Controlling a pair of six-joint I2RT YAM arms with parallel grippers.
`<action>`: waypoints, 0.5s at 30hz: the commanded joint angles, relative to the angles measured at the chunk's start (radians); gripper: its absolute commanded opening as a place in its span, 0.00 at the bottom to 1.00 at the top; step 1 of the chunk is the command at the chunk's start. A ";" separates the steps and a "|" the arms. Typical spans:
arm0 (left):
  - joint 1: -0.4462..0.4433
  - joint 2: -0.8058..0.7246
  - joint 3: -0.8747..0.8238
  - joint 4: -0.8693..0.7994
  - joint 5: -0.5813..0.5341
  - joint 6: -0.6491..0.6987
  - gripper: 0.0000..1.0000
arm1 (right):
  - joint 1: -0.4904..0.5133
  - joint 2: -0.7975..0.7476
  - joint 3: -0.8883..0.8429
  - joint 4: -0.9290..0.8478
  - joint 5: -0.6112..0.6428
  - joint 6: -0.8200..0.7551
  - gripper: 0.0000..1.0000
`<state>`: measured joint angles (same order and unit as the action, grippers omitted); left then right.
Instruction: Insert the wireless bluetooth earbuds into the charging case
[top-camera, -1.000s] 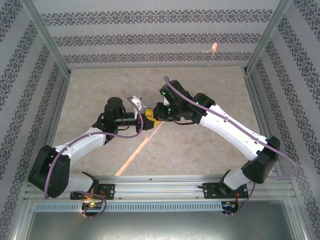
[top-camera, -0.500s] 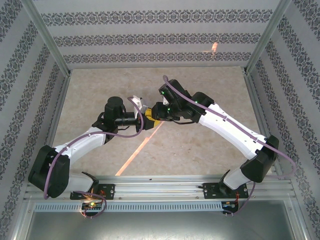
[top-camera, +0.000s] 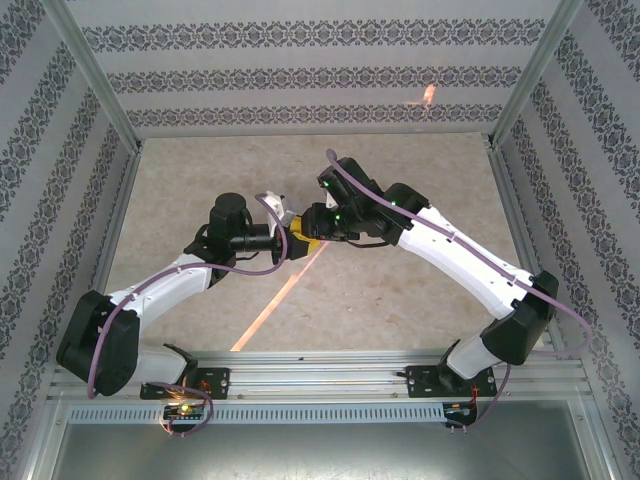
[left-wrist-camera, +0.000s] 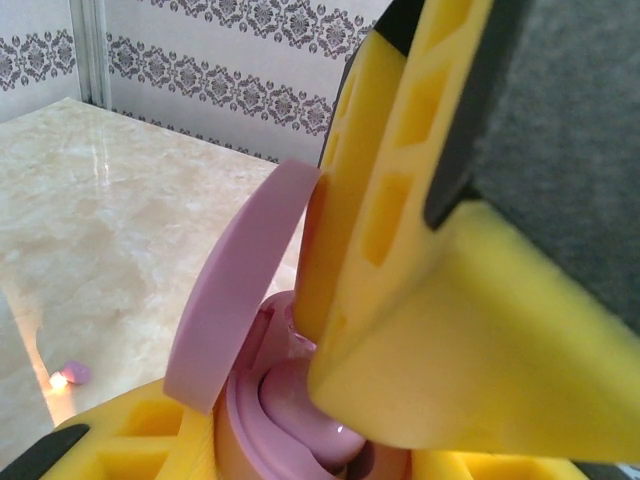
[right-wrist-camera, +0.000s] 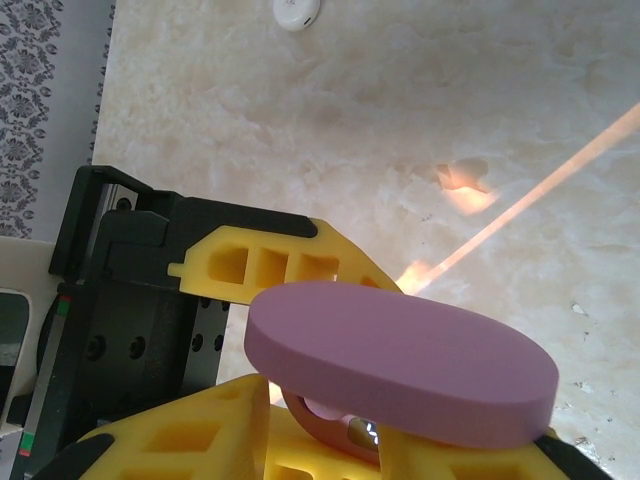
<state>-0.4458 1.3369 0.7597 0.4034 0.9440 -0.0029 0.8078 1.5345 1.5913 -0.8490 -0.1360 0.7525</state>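
Observation:
My left gripper (top-camera: 296, 243) is shut on the lilac charging case (left-wrist-camera: 262, 425) and holds it above the table. The case's lid (left-wrist-camera: 245, 290) stands raised. A glossy lilac earbud (left-wrist-camera: 305, 405) sits in a well of the case. My right gripper (left-wrist-camera: 315, 352) reaches into the case from above. Its yellow fingertips (left-wrist-camera: 400, 360) are slightly apart just over that earbud, with nothing gripped. In the right wrist view the lid (right-wrist-camera: 400, 360) covers most of the case body (right-wrist-camera: 325, 428), which lies between my right gripper's (right-wrist-camera: 330, 452) fingers. A tiny lilac bit (left-wrist-camera: 75, 372) lies on the table.
Both arms meet above the middle of the marble table (top-camera: 400, 290). A flat white round disc (right-wrist-camera: 297, 12) lies on the table farther off. Patterned walls and metal frame posts (top-camera: 95, 75) close in the workspace. An orange light streak (top-camera: 275, 305) crosses the tabletop.
My right gripper's jaws have come apart a little. Both arms stay where they were at the case.

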 joint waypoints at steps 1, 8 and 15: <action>-0.014 -0.010 0.024 -0.021 0.010 0.027 0.22 | -0.001 -0.046 0.045 0.001 0.005 -0.013 0.33; -0.012 -0.003 0.003 0.029 -0.003 -0.027 0.23 | -0.026 -0.139 0.014 0.078 -0.078 -0.043 0.33; -0.005 0.001 -0.005 0.051 -0.004 -0.073 0.23 | -0.151 -0.226 -0.084 0.098 -0.160 -0.026 0.33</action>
<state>-0.4458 1.3369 0.7593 0.4053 0.9367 -0.0433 0.7002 1.3289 1.5551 -0.7601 -0.2523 0.7292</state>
